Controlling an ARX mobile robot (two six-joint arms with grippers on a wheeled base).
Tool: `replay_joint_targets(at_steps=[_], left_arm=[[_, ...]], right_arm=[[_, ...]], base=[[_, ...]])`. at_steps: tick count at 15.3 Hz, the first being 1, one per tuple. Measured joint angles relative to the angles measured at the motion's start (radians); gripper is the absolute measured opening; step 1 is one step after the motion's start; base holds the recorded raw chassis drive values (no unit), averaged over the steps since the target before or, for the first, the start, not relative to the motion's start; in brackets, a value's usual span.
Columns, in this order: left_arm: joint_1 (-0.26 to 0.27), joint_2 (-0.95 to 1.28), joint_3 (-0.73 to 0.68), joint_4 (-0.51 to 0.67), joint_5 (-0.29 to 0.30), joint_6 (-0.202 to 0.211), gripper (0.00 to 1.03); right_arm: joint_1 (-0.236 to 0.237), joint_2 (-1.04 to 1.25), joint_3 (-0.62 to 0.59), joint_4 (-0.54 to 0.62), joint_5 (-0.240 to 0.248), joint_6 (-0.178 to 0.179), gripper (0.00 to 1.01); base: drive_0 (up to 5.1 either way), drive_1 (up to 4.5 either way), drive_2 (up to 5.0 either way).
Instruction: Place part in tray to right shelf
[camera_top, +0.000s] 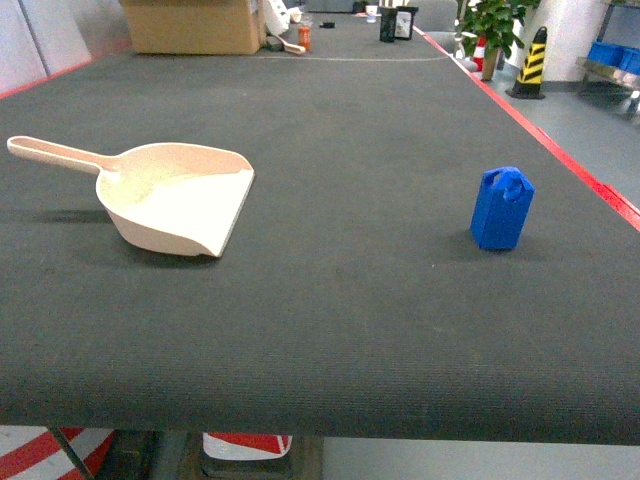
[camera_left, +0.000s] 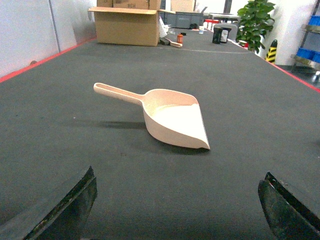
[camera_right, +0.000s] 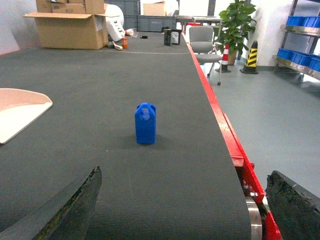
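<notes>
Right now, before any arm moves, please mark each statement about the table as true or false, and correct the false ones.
1. The blue part stands upright on the dark mat. True.
2. The part lies inside the tray. False: the tray is empty, and the part stands apart, to its right.
3. The tray's handle points left in the head view. True.
4. The right gripper holds the part. False: its fingers are open, short of it.
5. The left gripper is open. True.

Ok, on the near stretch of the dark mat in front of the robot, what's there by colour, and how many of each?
Blue: 1, the part, standing upright.
Beige: 1, the tray, lying apart from the part.
Total: 2.
</notes>
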Motion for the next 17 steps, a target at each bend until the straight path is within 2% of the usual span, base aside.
replay_joint_targets(at_steps=[17], left_arm=[[0.0,0.0,0.0,0.0,0.0,0.0,0.98]], right_arm=[[0.0,0.0,0.0,0.0,0.0,0.0,0.98]], base=[[0.0,0.0,0.0]])
